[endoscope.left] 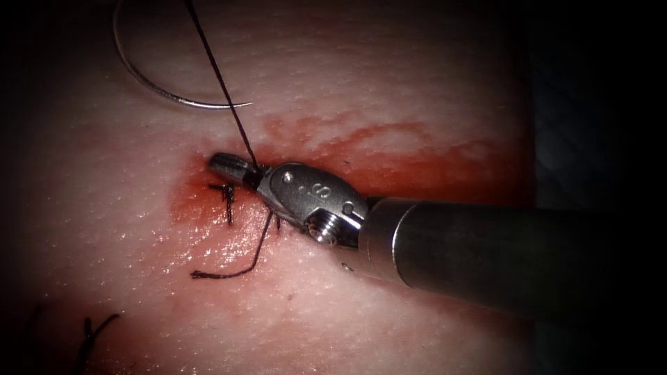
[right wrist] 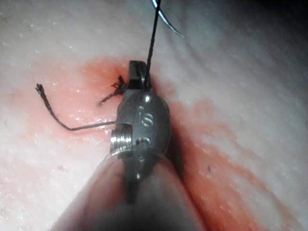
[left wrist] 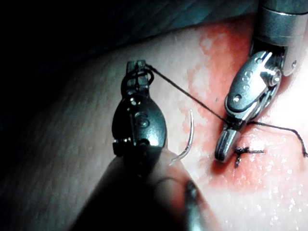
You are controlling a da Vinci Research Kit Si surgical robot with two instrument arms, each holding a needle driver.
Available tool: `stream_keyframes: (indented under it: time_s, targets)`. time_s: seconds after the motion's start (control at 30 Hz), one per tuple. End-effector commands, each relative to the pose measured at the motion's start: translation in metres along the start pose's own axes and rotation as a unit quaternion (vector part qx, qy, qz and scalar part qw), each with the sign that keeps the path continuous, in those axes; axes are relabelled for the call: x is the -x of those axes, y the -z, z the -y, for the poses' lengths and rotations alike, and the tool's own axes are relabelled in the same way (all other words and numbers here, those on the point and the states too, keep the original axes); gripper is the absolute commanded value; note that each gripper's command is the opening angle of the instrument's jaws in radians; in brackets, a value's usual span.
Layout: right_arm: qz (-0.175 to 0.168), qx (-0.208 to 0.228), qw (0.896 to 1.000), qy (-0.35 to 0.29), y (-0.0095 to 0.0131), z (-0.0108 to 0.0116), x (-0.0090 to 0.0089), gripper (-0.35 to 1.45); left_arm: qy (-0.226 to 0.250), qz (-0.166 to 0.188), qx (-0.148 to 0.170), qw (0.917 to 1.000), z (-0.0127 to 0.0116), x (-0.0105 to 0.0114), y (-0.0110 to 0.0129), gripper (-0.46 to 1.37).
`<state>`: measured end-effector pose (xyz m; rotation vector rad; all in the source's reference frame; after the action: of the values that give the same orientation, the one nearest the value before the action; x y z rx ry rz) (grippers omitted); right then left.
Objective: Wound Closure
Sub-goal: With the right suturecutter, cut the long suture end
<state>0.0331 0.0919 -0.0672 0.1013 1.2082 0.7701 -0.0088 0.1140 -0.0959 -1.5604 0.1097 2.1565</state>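
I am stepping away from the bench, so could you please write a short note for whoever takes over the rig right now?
Right tool: jaws shut on the thread, close to the knot.
Left tool: jaws shut on the same thread, which runs taut between the two tools.
Needle: held by neither tool, hanging on its thread above the tissue, not in it.
Done: at least two knotted stitches on the cut, with a frayed free end lying loose.
Left: the long strand is uncut.
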Motion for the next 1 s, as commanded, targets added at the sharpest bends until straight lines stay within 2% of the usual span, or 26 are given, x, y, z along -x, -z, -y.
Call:
stream_keyframes:
  time_s: [0.03,0.27,0.3,0.33,0.37,0.4,0.43,0.5,0.7,0.87,1.0]
  targets:
    - [0.005,0.002,1.0,0.003,0.0,0.0,-0.0001,-0.35,0.0,0.0,0.0,1.0,0.0,0.0,0.0,-0.35]
    - [0.004,-0.005,1.0,0.009,0.0013,-0.0006,0.0,-0.35,-0.001,0.0,0.002,1.0,0.0001,0.0001,0.0001,-0.35]
    - [0.0,-0.004,1.0,0.01,0.0021,-0.001,0.0002,-0.24,-0.001,-0.001,0.004,1.0,0.0003,0.0001,0.0003,-0.35]
    - [-0.001,-0.002,1.0,0.01,0.0023,-0.0011,0.0002,0.02,-0.001,-0.001,0.003,1.0,0.0003,0.0002,0.0004,-0.35]
    - [0.0,0.005,1.0,0.01,0.0028,-0.0012,0.0003,0.5,-0.001,-0.001,0.003,1.0,0.0004,0.0002,0.0005,-0.35]
    - [0.001,0.007,1.0,0.01,0.0031,-0.0013,0.0004,0.77,-0.001,0.0,0.002,1.0,0.0005,0.0002,0.0006,-0.35]
    - [0.001,0.006,1.0,0.01,0.0034,-0.0014,0.0004,0.93,-0.001,0.0,0.003,1.0,0.0006,0.0003,0.0006,-0.35]
    - [0.001,0.004,1.0,0.01,0.004,-0.0015,0.0005,1.12,-0.001,0.001,0.0,1.0,0.0008,0.0004,0.0008,-0.35]
    - [0.0,0.0,1.0,0.02,0.0049,-0.0017,0.0006,1.37,-0.001,0.002,-0.004,1.0,0.0013,0.0006,0.0014,-0.35]
    - [0.001,-0.002,1.0,0.02,0.0052,-0.0017,0.0006,1.43,-0.001,0.001,-0.005,1.0,0.0017,0.0007,0.0018,-0.35]
    - [0.003,-0.001,0.999,0.032,0.0054,-0.0017,0.0006,1.41,-0.004,0.001,-0.007,1.0,0.0018,0.0007,0.0017,-0.35]
